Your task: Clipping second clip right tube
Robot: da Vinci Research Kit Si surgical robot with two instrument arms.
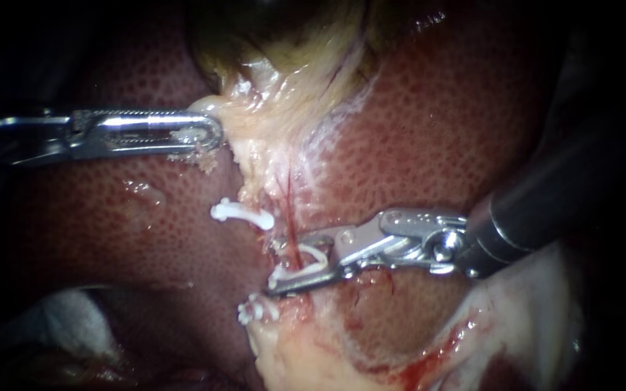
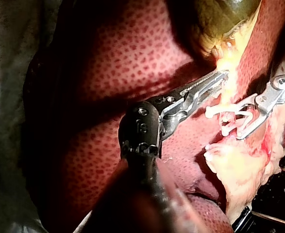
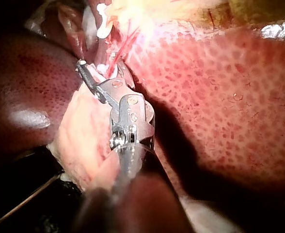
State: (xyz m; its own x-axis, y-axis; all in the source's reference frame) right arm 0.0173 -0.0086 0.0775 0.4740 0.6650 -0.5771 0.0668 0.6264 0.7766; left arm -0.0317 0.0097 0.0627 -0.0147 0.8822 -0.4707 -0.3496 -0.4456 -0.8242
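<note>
Jaws of the silver hinged right instrument (image 1: 278, 266) clasp a white plastic V-shaped clip (image 1: 295, 273), its long axis lying across the thin red-streaked upright tube (image 1: 291, 221), open end pointing past it. Higher along that tube, the slender steel left instrument (image 1: 214, 134) clamps pale yellowish tissue (image 1: 255, 119).

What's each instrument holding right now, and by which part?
Left instrument grips the edge of the pale tissue below the gallbladder. Right instrument holds an open clip by its legs, astride the tube.
</note>
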